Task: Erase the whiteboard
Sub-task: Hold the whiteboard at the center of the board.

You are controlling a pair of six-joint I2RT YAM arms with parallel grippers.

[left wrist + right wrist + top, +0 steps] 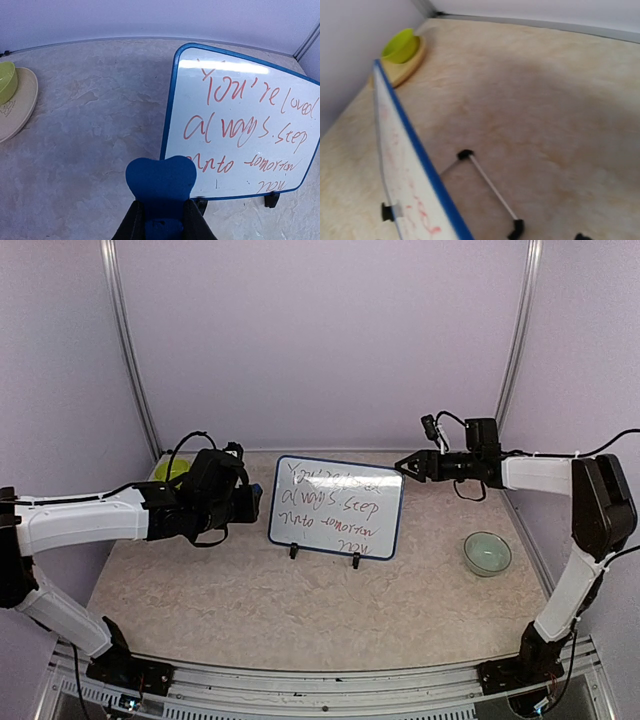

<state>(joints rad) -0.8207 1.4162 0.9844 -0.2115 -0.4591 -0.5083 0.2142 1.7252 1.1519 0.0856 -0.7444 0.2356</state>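
Table [300, 610]: beige marbled top.
Pale bowl [487, 553]: near right, alone, well apart from the board.
Left gripper [162, 210]: closed on a blue block [161, 182], which sticks out past the fingertips.
Block position: just beside the board's left edge; contact cannot be told.
Whiteboard [335, 505]: stands mid-table on two black legs [294, 551], leaning back a little, inside a thin blue frame.
Writing: red handwritten lines cover the whole white face.
Right gripper [410, 466]: fingers look spread apart at the board's upper right corner; contact cannot be told.
Green bowl [170, 468]: far left corner, sitting on a tan plate [22, 105].
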